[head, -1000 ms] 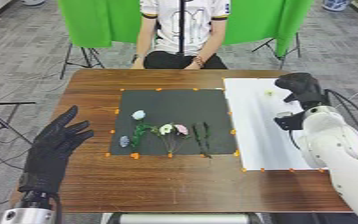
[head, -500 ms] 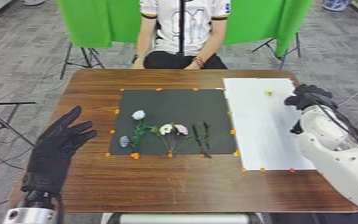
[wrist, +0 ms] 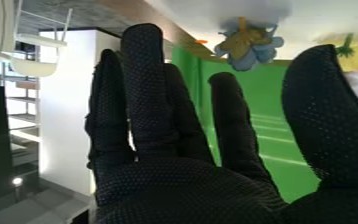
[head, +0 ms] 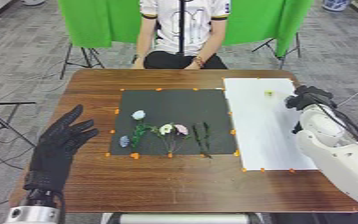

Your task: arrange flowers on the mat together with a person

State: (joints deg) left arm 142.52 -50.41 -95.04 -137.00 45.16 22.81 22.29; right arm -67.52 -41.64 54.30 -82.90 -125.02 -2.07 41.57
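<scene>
Right hand (head: 309, 98) is by the white sheet (head: 266, 125), fingers pretty straight; left hand (head: 58, 140) has its fingers loosely spread, and the flowers (head: 166, 129) lie on the dark mat (head: 180, 104).

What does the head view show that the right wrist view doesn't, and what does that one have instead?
Head view: the dark mat with a pink flower on it, and the robot's left hand.

Right wrist view: shelves and a blue-petalled flower with a tan middle.

Both: the right hand and green cloth.
</scene>
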